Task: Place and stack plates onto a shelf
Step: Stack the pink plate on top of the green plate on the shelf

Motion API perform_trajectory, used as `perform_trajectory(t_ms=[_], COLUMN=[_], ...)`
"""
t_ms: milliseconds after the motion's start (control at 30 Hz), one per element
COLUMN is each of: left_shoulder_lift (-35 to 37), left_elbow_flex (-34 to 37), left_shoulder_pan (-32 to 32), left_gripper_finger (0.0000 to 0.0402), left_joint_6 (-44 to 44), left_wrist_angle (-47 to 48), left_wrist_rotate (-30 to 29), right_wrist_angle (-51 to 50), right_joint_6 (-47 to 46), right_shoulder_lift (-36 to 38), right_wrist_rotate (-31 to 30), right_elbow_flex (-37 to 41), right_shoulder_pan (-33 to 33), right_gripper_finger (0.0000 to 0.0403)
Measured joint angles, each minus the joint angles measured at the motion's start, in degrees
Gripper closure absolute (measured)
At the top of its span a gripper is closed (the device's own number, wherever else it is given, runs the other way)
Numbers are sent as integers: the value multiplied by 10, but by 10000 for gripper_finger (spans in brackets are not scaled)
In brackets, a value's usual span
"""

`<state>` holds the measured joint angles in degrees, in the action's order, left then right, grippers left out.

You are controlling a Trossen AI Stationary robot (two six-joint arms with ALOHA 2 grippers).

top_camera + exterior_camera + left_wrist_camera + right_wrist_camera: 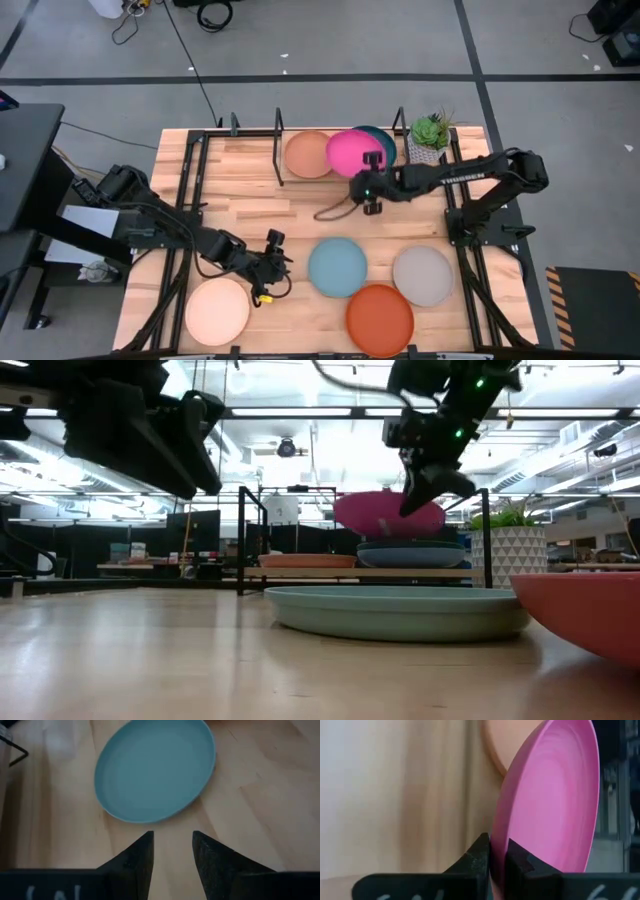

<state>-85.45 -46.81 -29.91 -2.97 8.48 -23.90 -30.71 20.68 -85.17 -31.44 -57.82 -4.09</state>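
Note:
My right gripper (372,162) is shut on the magenta plate (350,152) over the right half of the small black shelf (278,160). In the low view the magenta plate (385,512) is tilted just above a stack of dark teal and blue plates (410,552). The tan-brown plate (308,154) lies flat on the shelf's left half. The light teal (337,267), grey (422,275), orange (380,318) and cream (217,311) plates lie flat on the table. My left gripper (283,262) is open, low over the table just left of the light teal plate (155,770). My right gripper pinches the magenta plate's rim (499,837) between its two fingers (479,857), one on the plate's upper face and one on its underside. The fingers come from the table's right side, slanting down. The plate is tilted and held above the stack.
A potted plant (430,135) in a white pot stands right of the shelf, close to my right arm. Long black rails (190,190) run along the table's left and right sides. Bare wood lies between the shelf and the near plates.

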Motion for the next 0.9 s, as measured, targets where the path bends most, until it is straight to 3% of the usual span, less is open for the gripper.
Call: perform_trajectory(t_ms=[367, 900], left_shoulder_lift=[0, 0], left_elbow_flex=[1, 1], left_shoulder_pan=[-4, -3], left_gripper_finger=[260, 260], left_joint_6=[37, 55], left_wrist_angle=[0, 0], left_wrist_rotate=[-1, -1], right_wrist_angle=[-27, -32], right_joint_6=[-1, -2], right_shoulder_lift=[0, 0], right_wrist_rotate=[40, 56], right_elbow_flex=[0, 0], right_shoulder_pan=[-76, -89], right_gripper_finger=[368, 324])
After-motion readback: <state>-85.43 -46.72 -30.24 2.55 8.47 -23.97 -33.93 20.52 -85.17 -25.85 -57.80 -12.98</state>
